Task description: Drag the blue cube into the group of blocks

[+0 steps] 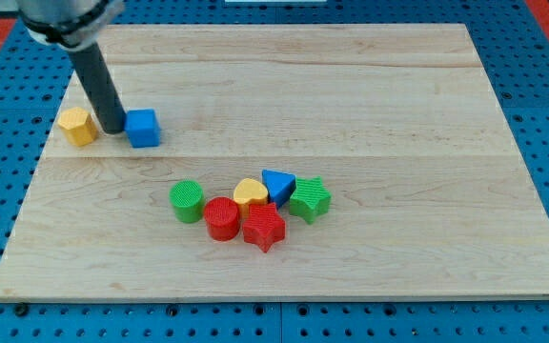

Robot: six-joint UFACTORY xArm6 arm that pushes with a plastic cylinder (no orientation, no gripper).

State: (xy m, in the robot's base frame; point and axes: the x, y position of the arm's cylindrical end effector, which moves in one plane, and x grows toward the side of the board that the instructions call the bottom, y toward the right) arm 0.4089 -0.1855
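From the one camera view, the wooden board (351,86) lies on a blue pegboard surface (541,57), and I will place everything from the blue cube (143,128). That cube sits near the board's left edge, toward the view's top, well apart from the group of blocks.

The arm carries no pincer, only a straight dark rod (100,90) coming down from the view's top left, so there is no released or clenched state to report. My tip (112,130) rests on the board just at the blue cube's left side, seemingly touching it, though I cannot tell for certain. On the other side of the tip, further to the view's left of the cube, stands a yellow block (77,126), apparently six-sided, so the tip sits between the two.

The group lies toward the view's bottom and right of the blue cube. Nearest the cube is a green cylinder (187,201). Beyond it come a red cylinder (222,218), a yellow heart-shaped block (250,193), a red star-shaped block (264,227), a blue triangular block (278,185) and, farthest from the cube, a green star-shaped block (309,199). These six stand close together, several of them touching.
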